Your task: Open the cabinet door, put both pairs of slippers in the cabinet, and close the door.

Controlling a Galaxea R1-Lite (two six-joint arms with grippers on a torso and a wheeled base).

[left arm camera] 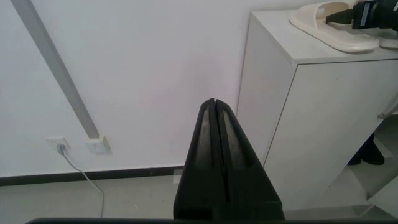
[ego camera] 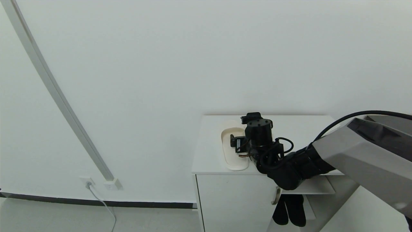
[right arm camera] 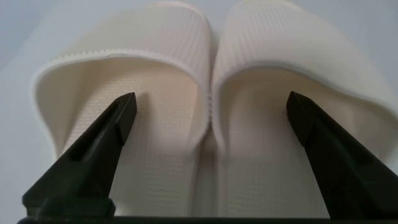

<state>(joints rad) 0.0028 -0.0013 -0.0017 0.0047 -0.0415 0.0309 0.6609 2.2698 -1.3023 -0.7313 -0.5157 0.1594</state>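
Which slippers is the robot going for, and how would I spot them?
Find the white cabinet against the white wall. On its top lie the cream slippers, side by side, with the right end effector open and one finger at each slipper's opening. The black pair sits lower down, inside the cabinet.

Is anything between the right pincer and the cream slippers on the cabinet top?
Nothing visible. The open right pincer sits right at the cream slippers, with one fingertip poking into each slipper's opening.
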